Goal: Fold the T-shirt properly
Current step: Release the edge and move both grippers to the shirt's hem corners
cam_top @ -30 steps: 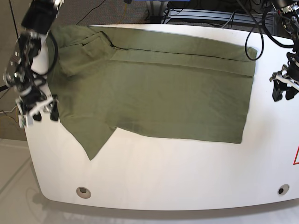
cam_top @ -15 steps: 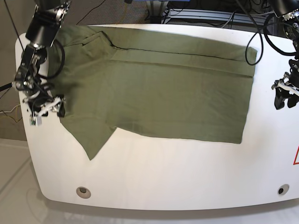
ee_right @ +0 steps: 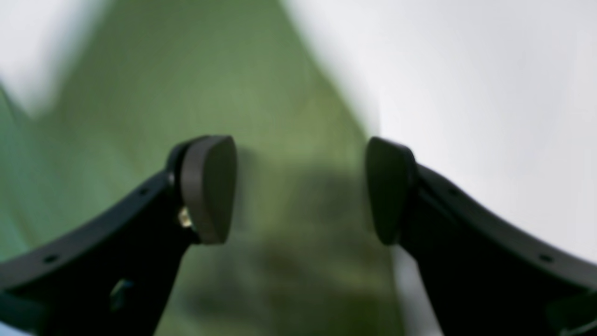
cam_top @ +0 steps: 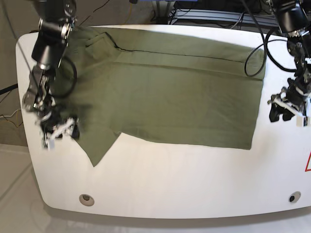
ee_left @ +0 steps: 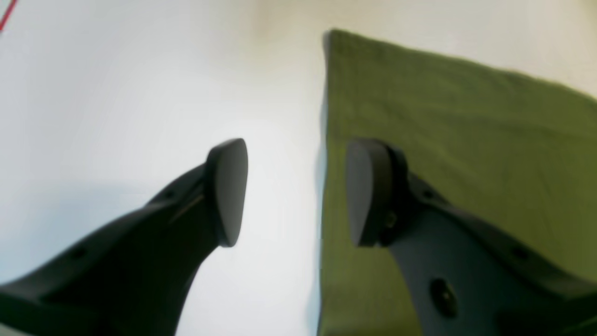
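Observation:
The olive T-shirt (cam_top: pixel 165 92) lies flat on the white table (cam_top: pixel 170 179), folded lengthwise, with one sleeve pointing toward the front left (cam_top: pixel 99 148). My left gripper (cam_top: pixel 281 112) hangs at the shirt's right edge. In the left wrist view it is open (ee_left: pixel 296 191), one finger over the cloth (ee_left: pixel 466 116) and the other over bare table. My right gripper (cam_top: pixel 59 132) is at the shirt's left edge beside the sleeve. In the right wrist view it is open (ee_right: pixel 298 189) just above blurred green cloth (ee_right: pixel 261 93). Neither holds anything.
Two round holes (cam_top: pixel 87 198) (cam_top: pixel 292 197) sit near the table's front edge. A red mark (cam_top: pixel 308 162) is at the right edge. Cables and equipment (cam_top: pixel 204 14) crowd the back behind the table. The floor shows at the left.
My right gripper has come down along the shirt's left edge toward the front sleeve. My left gripper has moved inward and forward toward the shirt's right edge. The shirt has not moved.

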You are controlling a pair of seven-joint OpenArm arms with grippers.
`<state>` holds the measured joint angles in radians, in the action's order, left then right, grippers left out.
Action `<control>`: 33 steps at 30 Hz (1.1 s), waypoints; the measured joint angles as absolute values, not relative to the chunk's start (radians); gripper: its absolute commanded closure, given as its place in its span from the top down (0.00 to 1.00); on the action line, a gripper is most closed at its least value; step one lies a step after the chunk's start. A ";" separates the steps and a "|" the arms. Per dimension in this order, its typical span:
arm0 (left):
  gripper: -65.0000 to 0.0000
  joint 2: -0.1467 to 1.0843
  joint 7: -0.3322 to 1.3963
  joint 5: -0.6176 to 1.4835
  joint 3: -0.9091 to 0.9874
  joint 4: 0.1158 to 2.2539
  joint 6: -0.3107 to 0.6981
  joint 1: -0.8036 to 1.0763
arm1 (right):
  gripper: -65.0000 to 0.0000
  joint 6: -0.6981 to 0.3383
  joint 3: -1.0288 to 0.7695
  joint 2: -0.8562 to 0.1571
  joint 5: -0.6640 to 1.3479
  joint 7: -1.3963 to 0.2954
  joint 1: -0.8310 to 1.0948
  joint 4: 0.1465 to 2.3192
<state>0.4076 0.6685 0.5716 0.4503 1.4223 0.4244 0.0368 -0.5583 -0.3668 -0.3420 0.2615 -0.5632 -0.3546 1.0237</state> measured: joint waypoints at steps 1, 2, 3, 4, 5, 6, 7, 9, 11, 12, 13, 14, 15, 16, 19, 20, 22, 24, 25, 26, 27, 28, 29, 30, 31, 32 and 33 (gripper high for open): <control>0.48 0.409 0.649 0.569 0.441 1.396 0.425 0.021 | 0.64 -0.566 -0.366 -0.346 0.266 -0.533 -0.374 1.007; 0.48 0.410 0.642 0.568 0.432 1.372 0.427 0.007 | 0.64 -0.571 -0.367 -0.350 0.266 -0.524 -0.400 0.971; 0.48 0.413 0.632 0.557 0.413 1.322 0.431 -0.019 | 0.64 -0.572 -0.368 -0.350 0.266 -0.520 -0.421 0.945; 0.47 0.421 0.622 0.559 0.387 1.253 0.434 -0.056 | 0.64 -0.561 -0.367 -0.352 0.253 -0.521 -0.445 0.899; 0.47 0.425 0.607 0.538 0.371 1.211 0.420 -0.083 | 0.64 -0.545 -0.365 -0.351 0.241 -0.525 -0.452 0.884; 0.47 0.421 0.617 0.512 0.365 1.184 0.400 -0.104 | 0.64 -0.543 -0.367 -0.351 0.234 -0.528 -0.455 0.876; 0.47 0.416 0.619 0.500 0.362 1.164 0.405 -0.120 | 0.64 -0.545 -0.367 -0.349 0.232 -0.526 -0.455 0.860; 0.47 0.413 0.606 0.514 0.354 1.137 0.424 -0.147 | 0.63 -0.555 -0.366 -0.344 0.232 -0.532 -0.456 0.847; 0.47 0.411 0.587 0.523 0.353 1.130 0.431 -0.161 | 0.64 -0.567 -0.366 -0.338 0.237 -0.533 -0.454 0.840; 0.47 0.411 0.582 0.525 0.353 1.127 0.436 -0.167 | 0.64 -0.567 -0.366 -0.338 0.235 -0.532 -0.451 0.838; 0.47 0.411 0.582 0.526 0.353 1.126 0.435 -0.176 | 0.64 -0.571 -0.366 -0.339 0.233 -0.530 -0.450 0.836; 0.47 0.411 0.591 0.527 0.355 1.122 0.434 -0.184 | 0.64 -0.569 -0.366 -0.338 0.232 -0.524 -0.450 0.837; 0.47 0.410 0.602 0.519 0.355 1.119 0.420 -0.196 | 0.64 -0.564 -0.367 -0.338 0.231 -0.522 -0.451 0.837; 0.47 0.409 0.604 0.517 0.353 1.119 0.419 -0.202 | 0.64 -0.558 -0.369 -0.342 0.232 -0.516 -0.448 0.841; 0.47 0.416 0.597 0.540 0.347 1.121 0.439 -0.208 | 0.64 -0.558 -0.371 -0.346 0.231 -0.511 -0.445 0.850; 0.47 0.419 0.599 0.537 0.342 1.121 0.435 -0.210 | 0.65 -0.556 -0.371 -0.345 0.228 -0.513 -0.445 0.851; 0.47 0.420 0.601 0.530 0.337 1.121 0.427 -0.212 | 0.65 -0.552 -0.371 -0.345 0.228 -0.515 -0.441 0.858; 0.48 0.420 0.601 0.533 0.330 1.122 0.432 -0.210 | 0.65 -0.547 -0.372 -0.346 0.211 -0.522 -0.436 0.865; 0.47 0.421 0.603 0.535 0.329 1.127 0.432 -0.206 | 0.65 -0.541 -0.372 -0.346 0.203 -0.525 -0.435 0.865; 0.47 0.420 0.605 0.533 0.331 1.138 0.433 -0.199 | 0.65 -0.531 -0.372 -0.346 0.191 -0.533 -0.434 0.865; 0.47 0.421 0.604 0.537 0.331 1.147 0.437 -0.190 | 0.65 -0.524 -0.372 -0.344 0.185 -0.543 -0.434 0.865; 0.47 0.423 0.604 0.540 0.331 1.152 0.440 -0.184 | 0.65 -0.521 -0.372 -0.340 0.182 -0.551 -0.433 0.867; 0.47 0.426 0.606 0.538 0.331 1.157 0.439 -0.178 | 0.65 -0.521 -0.372 -0.340 0.183 -0.555 -0.432 0.868; 0.47 0.428 0.606 0.538 0.331 1.161 0.439 -0.173 | 0.65 -0.525 -0.372 -0.338 0.183 -0.558 -0.430 0.871; 0.47 0.430 0.606 0.536 0.331 1.164 0.431 -0.168 | 0.65 -0.524 -0.372 -0.337 0.184 -0.559 -0.428 0.874; 0.48 0.432 0.606 0.529 0.330 1.168 0.430 -0.165 | 0.65 -0.524 -0.372 -0.336 0.183 -0.560 -0.428 0.875; 0.48 0.434 0.607 0.528 0.327 1.171 0.430 -0.163 | 0.65 -0.524 -0.373 -0.335 0.183 -0.564 -0.427 0.876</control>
<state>0.4339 0.6075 0.5278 0.3267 1.1713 0.4301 -0.1631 -0.5240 -0.3725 -0.3351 0.1829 -0.5640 -0.4274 0.8761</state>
